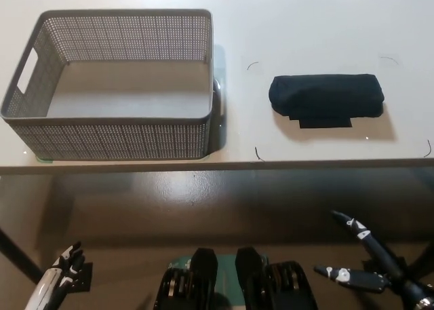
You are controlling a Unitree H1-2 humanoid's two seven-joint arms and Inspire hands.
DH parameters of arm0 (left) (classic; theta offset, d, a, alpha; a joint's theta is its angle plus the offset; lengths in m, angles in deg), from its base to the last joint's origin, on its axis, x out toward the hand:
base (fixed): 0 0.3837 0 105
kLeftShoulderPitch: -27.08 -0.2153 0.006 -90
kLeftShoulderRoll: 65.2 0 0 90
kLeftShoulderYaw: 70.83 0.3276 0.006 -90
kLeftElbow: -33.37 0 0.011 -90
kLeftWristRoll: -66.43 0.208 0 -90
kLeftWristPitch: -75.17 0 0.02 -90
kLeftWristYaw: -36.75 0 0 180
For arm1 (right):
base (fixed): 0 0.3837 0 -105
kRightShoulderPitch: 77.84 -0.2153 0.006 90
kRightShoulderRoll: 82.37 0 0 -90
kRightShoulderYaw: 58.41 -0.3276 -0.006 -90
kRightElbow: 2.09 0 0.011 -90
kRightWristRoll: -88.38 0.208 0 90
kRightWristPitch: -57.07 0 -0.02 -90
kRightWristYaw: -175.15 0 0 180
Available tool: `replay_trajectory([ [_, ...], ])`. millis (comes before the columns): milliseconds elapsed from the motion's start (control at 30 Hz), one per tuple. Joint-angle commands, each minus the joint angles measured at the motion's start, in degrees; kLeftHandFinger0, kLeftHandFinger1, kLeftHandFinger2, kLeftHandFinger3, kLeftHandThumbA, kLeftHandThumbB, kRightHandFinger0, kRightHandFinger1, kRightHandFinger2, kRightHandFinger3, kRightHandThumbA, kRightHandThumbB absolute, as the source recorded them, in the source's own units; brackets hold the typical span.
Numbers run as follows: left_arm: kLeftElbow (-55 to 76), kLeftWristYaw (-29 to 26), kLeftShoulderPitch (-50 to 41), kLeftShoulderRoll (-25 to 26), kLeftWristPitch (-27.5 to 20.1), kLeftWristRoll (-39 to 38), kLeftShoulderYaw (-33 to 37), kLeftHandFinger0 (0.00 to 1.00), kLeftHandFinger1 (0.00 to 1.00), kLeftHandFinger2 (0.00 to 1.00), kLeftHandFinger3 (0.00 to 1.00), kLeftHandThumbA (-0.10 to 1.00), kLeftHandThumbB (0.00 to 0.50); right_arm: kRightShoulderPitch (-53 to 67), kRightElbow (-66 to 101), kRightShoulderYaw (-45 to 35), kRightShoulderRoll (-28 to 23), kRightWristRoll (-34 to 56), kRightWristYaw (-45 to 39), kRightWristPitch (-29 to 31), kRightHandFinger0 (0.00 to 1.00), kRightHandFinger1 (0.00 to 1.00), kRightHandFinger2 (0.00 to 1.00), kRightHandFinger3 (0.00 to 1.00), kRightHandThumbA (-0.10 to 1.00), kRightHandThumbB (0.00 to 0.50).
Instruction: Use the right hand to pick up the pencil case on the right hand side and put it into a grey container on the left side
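Head view shows my right hand (369, 266) low, below the surface (237, 137) edge, fingers (349, 223) spread and holding nothing; my left hand (57, 276) rests low too, fingers apart. Beyond the edge, the pencil case (326, 98) lies well right of the grey container (108, 86). Soft and rounded, it could slip from a shallow hold, or snag the container's near wall during the crossing.

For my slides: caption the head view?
Dark pencil case lies right of the empty grey container; both hands low, right hand open.
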Motion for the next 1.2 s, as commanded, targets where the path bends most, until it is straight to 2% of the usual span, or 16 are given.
replay_trajectory([
  [0, 0.51, -0.06, 1.09, 2.09, -4.95, 1.22, -0.53, 0.97, 1.00, 1.00, 1.00, 1.00, 0.372, 2.16, 13.58, -3.03, -4.03, -8.43, 1.71, -1.20, 1.00, 1.00, 1.00, 1.00, 1.00, 0.354],
  [67, 0.81, -0.17, 1.02, 2.10, -4.36, 1.58, -0.50, 0.98, 1.00, 1.00, 1.00, 1.00, 0.387, 3.13, 17.08, -4.47, -4.20, -9.59, 2.52, -1.44, 1.00, 1.00, 1.00, 1.00, 1.00, 0.346],
  [167, 0.63, -0.12, 1.14, 2.27, -4.76, 1.45, -0.65, 0.96, 1.00, 1.00, 1.00, 1.00, 0.366, 4.05, 20.75, -6.48, -3.92, -9.55, 2.94, -1.39, 1.00, 1.00, 1.00, 1.00, 1.00, 0.374],
  [333, 1.42, 0.13, 0.89, 2.36, -4.05, 1.31, -0.79, 0.98, 1.00, 1.00, 1.00, 1.00, 0.369, 5.21, 27.47, -9.72, -4.05, -10.25, 1.77, -2.73, 1.00, 1.00, 1.00, 1.00, 1.00, 0.411],
  [433, 0.69, -0.13, 1.21, 2.46, -4.47, 1.60, -0.84, 0.97, 1.00, 1.00, 1.00, 1.00, 0.372, 5.01, 30.63, -11.48, -4.19, -10.65, 1.16, -3.53, 1.00, 1.00, 1.00, 1.00, 1.00, 0.399],
  [600, 0.85, 0.06, 1.09, 2.63, -5.09, 1.44, -0.99, 0.96, 1.00, 1.00, 1.00, 1.00, 0.353, 1.36, 29.68, -14.04, -4.18, -11.69, 2.17, -1.50, 1.00, 1.00, 1.00, 1.00, 1.00, 0.414],
  [700, 0.67, 0.26, 0.84, 2.75, -5.30, 1.44, -0.87, 0.96, 1.00, 1.00, 1.00, 1.00, 0.355, -1.65, 30.38, -14.97, -4.22, -14.20, 1.66, -3.45, 1.00, 1.00, 1.00, 1.00, 1.00, 0.455],
  [833, 0.31, 0.27, 0.98, 2.72, -5.81, 1.41, -0.87, 0.95, 1.00, 1.00, 1.00, 1.00, 0.339, -7.89, 29.50, -15.04, -4.99, -16.18, 0.36, -4.97, 1.00, 1.00, 1.00, 1.00, 0.97, 0.447],
  [867, 0.87, 0.44, 0.42, 2.78, -5.57, 1.47, -0.82, 0.95, 1.00, 1.00, 1.00, 1.00, 0.341, -9.77, 29.62, -14.73, -5.02, -16.36, -0.77, -6.68, 1.00, 1.00, 1.00, 1.00, 0.95, 0.453],
  [933, 0.32, 0.26, 0.45, 2.79, -5.63, 1.79, -0.77, 0.95, 1.00, 1.00, 1.00, 1.00, 0.360, -14.94, 28.66, -13.53, -5.85, -16.07, -3.66, -9.81, 1.00, 1.00, 1.00, 1.00, 0.86, 0.430],
  [1000, 0.17, 0.21, 0.41, 2.75, -5.81, 1.80, -0.78, 0.95, 1.00, 1.00, 1.00, 1.00, 0.359, -16.38, 28.17, -13.16, -6.08, -15.93, -4.45, -10.59, 1.00, 1.00, 1.00, 1.00, 0.85, 0.433],
  [1100, 0.63, 0.47, -0.06, 2.71, -5.32, 1.64, -0.81, 0.95, 1.00, 1.00, 1.00, 1.00, 0.358, -24.13, 23.14, -10.10, -7.83, -18.38, -7.86, -12.69, 1.00, 1.00, 1.00, 1.00, 0.80, 0.457],
  [1133, 0.77, 0.58, -0.20, 2.77, -5.35, 1.53, -0.84, 0.96, 1.00, 1.00, 1.00, 1.00, 0.352, -26.61, 20.97, -9.02, -8.09, -19.61, -8.30, -12.95, 1.00, 1.00, 1.00, 1.00, 0.73, 0.474],
  [1167, 0.99, 0.63, -0.35, 2.79, -5.22, 1.46, -0.89, 0.96, 1.00, 1.00, 1.00, 1.00, 0.352, -28.18, 19.59, -8.16, -8.38, -20.23, -8.80, -13.52, 1.00, 1.00, 1.00, 1.00, 0.70, 0.479],
])
